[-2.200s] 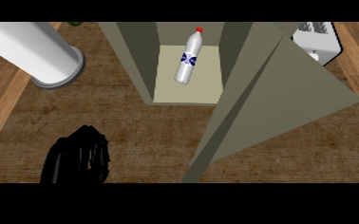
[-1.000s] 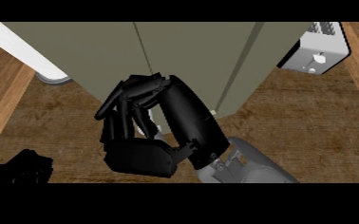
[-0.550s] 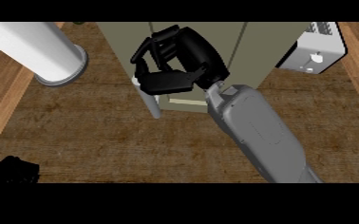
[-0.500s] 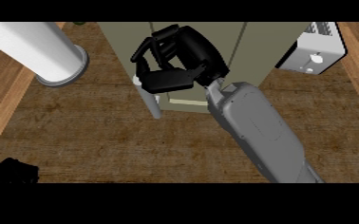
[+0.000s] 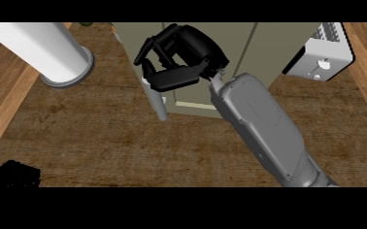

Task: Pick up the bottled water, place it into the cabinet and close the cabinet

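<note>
Fingers of our right hand are curled over the front of the cabinet, bent rather than straight, with the thumb lying crosswise beneath them; we cannot tell whether they actually clamp anything, since the hand covers whatever sits under it. Just below and to the left of the fingers, a pale narrow door edge slants down toward the bench, and the thumb appears to rest against its upper end. Behind the fingers the cabinet's olive front runs to the right, with a thin vertical seam just right of the hand. Our grey right forearm stretches from the hand down to the lower right. The bottled water is not visible to us anywhere; the hand and the cabinet front hide the spot beneath the fingers, so we cannot say where it lies. Well to the left of the fingers stands a large white cylinder on the brown wood bench. Far to the right of the fingers is a white toaster. Our left hand shows only as a dark shape at the lower left corner, far below the fingers, and its pose cannot be made out.
</note>
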